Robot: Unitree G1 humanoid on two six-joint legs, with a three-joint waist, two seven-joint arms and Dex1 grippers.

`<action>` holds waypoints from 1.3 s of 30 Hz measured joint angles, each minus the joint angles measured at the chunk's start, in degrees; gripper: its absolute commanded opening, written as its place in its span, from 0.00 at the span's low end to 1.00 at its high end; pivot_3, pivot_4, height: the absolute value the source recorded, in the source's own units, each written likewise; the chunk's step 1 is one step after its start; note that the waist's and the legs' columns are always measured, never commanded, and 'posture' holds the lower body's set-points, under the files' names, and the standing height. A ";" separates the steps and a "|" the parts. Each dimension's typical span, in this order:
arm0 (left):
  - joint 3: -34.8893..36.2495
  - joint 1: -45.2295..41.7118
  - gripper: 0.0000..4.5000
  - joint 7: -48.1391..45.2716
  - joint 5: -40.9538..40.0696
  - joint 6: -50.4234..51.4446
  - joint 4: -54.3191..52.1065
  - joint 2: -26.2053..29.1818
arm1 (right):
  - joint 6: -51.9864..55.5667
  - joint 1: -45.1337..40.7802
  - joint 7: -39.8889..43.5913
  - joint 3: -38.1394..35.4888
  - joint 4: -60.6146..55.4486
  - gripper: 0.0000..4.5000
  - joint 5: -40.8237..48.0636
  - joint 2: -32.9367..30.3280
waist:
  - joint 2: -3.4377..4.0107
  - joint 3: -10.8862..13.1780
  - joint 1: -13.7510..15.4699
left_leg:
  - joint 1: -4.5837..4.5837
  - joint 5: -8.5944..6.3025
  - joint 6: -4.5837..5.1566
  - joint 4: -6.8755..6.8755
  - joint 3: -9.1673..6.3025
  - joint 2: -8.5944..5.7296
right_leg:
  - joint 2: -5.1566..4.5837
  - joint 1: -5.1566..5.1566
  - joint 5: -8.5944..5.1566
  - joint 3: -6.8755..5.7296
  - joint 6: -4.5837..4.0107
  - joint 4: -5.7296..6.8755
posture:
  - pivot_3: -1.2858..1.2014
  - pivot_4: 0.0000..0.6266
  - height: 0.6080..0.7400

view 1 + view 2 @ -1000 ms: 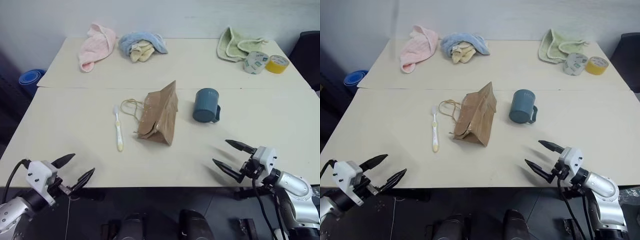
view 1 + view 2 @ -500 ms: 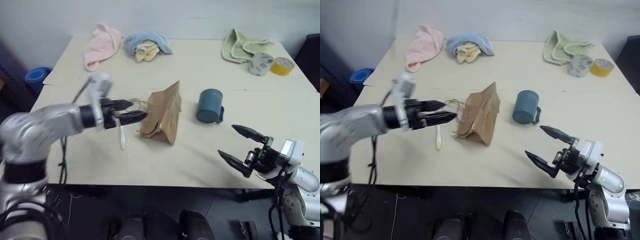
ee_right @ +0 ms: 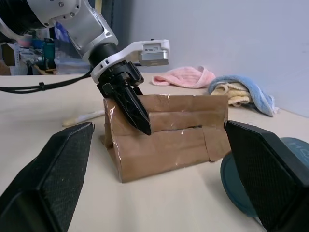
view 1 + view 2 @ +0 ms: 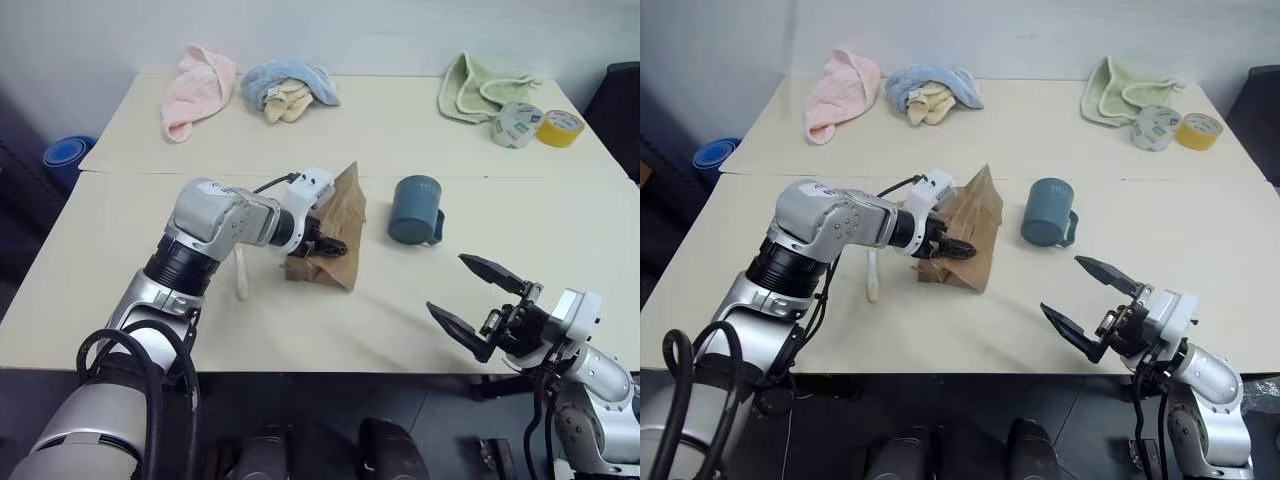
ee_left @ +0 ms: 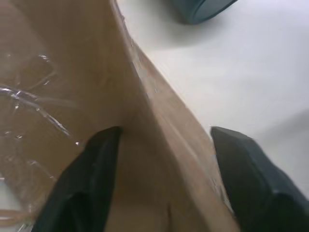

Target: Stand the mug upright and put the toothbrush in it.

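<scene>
While the mug (image 4: 415, 210) lies on its side mid-table, right of the paper bag (image 4: 335, 232), its bottom faces the robot and its handle sits on its right. Toothbrush (image 4: 240, 275) lies flat left of the bag, long axis running front to back, partly hidden behind the left arm. Left gripper (image 4: 948, 246) is at the bag, fingers straddling a fold of the paper; whether they pinch it cannot be told. Right gripper (image 4: 478, 298) hovers at the near right table edge, fingers spread wide, holding nothing.
</scene>
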 measured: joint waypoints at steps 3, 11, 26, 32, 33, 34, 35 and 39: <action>3.22 0.58 0.29 -0.27 0.65 -1.77 -0.71 -0.84 | 0.61 0.30 -0.83 -0.02 -0.95 1.00 -0.05 -0.02 | -0.01 0.00 0.11 | -0.02 0.00 0.01 0.01 -0.02 0.00 | 0.00 0.00 0.00 -0.01 0.00 -0.02 | 0.52 0.24 1.00; 31.63 10.31 0.01 2.95 -8.04 -13.06 -11.44 -8.64 | 4.43 -1.13 -2.59 0.07 -2.69 1.00 0.11 -0.82 | -0.02 0.01 -0.40 | 0.01 0.01 0.01 0.04 -0.07 0.06 | -0.02 -0.01 0.00 -0.04 0.00 0.09 | 0.52 0.24 1.00; 57.71 57.08 0.05 -5.51 1.89 -17.14 -22.68 31.52 | 10.68 -11.33 2.98 4.18 5.27 1.00 1.17 -1.64 | -0.18 0.06 0.01 | 0.03 -0.09 0.03 0.01 -0.41 -0.05 | -0.06 0.05 0.00 -0.07 -0.01 0.05 | 0.52 0.24 1.00; 57.40 58.58 0.42 -4.16 2.33 -12.30 -22.85 29.59 | 10.87 -12.96 5.49 3.28 11.39 1.00 1.04 -2.91 | -0.17 0.07 -0.06 | 0.02 -0.10 0.00 0.00 -0.41 -0.02 | -0.06 0.00 -0.01 -0.08 -0.02 0.13 | 0.52 0.24 1.00; 57.31 58.43 0.48 -4.62 2.27 -12.69 -22.89 29.60 | 10.87 -13.11 5.47 2.52 12.10 1.00 1.04 -3.29 | -0.16 0.07 -0.11 | 0.03 -0.10 0.00 -0.02 -0.39 -0.02 | -0.06 -0.02 -0.01 -0.08 -0.02 0.15 | 0.52 0.24 1.00; 57.32 58.48 0.57 -5.77 2.38 -14.31 -22.75 29.84 | 10.96 -13.63 5.32 1.24 13.32 1.00 1.12 -3.94 | -0.16 0.07 -0.18 | 0.03 -0.11 -0.02 -0.03 -0.34 -0.01 | -0.06 -0.05 -0.01 -0.08 -0.02 0.15 | 0.52 0.24 1.00; 57.34 58.72 0.63 -7.34 2.63 -16.26 -22.54 30.42 | 11.48 -13.94 5.09 -0.03 13.83 1.00 1.31 -4.75 | -0.16 0.07 -0.20 | 0.01 -0.11 -0.02 -0.04 -0.31 -0.01 | -0.06 -0.09 -0.01 -0.09 -0.02 0.15 | 0.52 0.24 1.00; 60.65 59.16 0.76 -16.42 2.25 -23.43 -20.44 35.31 | 18.44 -15.73 3.27 -4.32 15.25 1.00 4.09 -9.69 | -0.16 0.07 -0.36 | 0.02 -0.12 -0.03 -0.07 -0.16 0.03 | -0.04 -0.14 -0.02 -0.11 -0.05 0.12 | 0.52 0.24 1.00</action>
